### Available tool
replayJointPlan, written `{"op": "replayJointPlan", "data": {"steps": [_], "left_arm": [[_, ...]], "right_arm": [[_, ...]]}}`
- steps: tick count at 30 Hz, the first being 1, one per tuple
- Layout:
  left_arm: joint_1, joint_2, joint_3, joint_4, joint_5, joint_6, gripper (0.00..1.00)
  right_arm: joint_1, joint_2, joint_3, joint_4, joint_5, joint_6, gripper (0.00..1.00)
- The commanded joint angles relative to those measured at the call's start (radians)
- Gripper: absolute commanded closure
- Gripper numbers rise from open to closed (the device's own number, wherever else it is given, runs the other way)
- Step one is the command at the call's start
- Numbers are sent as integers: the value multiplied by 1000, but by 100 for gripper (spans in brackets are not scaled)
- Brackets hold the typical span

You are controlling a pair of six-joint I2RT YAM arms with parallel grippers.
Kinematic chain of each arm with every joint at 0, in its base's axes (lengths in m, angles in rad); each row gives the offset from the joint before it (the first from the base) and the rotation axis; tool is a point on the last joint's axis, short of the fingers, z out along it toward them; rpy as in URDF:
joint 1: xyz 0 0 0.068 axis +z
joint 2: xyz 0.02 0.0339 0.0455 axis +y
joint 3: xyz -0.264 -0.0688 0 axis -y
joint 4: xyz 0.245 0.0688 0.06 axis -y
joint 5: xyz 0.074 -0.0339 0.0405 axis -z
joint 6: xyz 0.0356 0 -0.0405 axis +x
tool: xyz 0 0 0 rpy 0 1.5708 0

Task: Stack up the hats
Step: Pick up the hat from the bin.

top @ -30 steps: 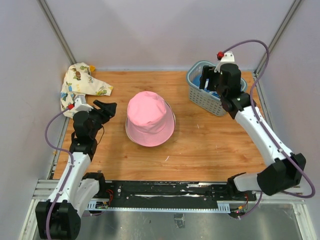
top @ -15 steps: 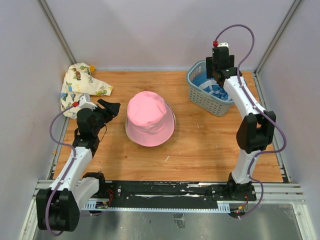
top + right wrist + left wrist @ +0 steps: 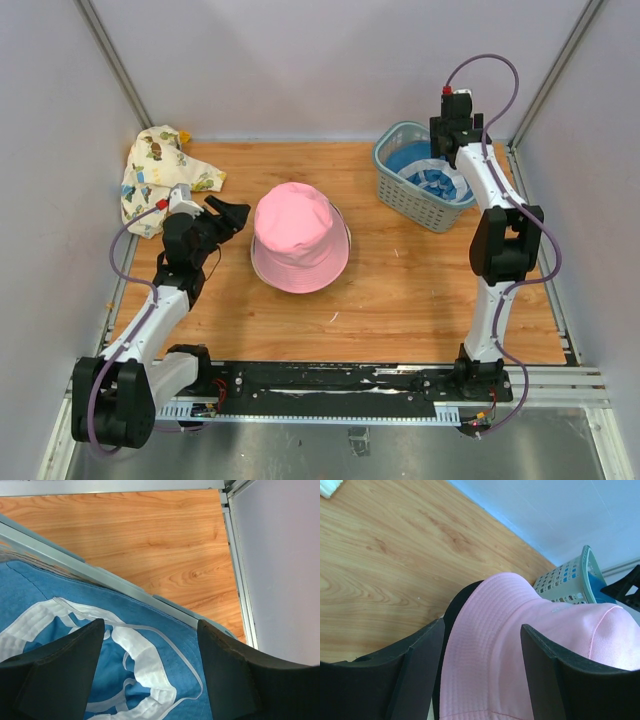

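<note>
Left claw (image 3: 232, 212) is gaping, empty, pointing at pink hat (image 3: 298, 238) sitting mid-counter (image 3: 400, 290), just to its right. Right claw (image 3: 147, 627), also spread, is hovering directly over blue hat (image 3: 45, 587) lying in basket (image 3: 400, 195), far-right corner.

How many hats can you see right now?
3: a pink hat mid-table, a cream patterned hat in the far-left corner, a blue hat in the basket. More may hide under the pink one.

One pink hat (image 3: 299, 238) (crown up)
</note>
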Motion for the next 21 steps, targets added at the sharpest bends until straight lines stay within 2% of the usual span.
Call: {"op": "replayJointPlan", "data": {"steps": [1, 15, 21], "left_arm": [[-9, 3, 19, 54, 2, -4, 33], [-11, -15, 14, 35, 0, 0, 34], [-11, -6, 12, 48, 6, -7, 34]], "right_arm": [[-24, 8, -8, 0, -52, -9, 25], [-45, 33, -28, -4, -78, 10, 27], [-48, 54, -33, -10, -103, 21, 38]]}}
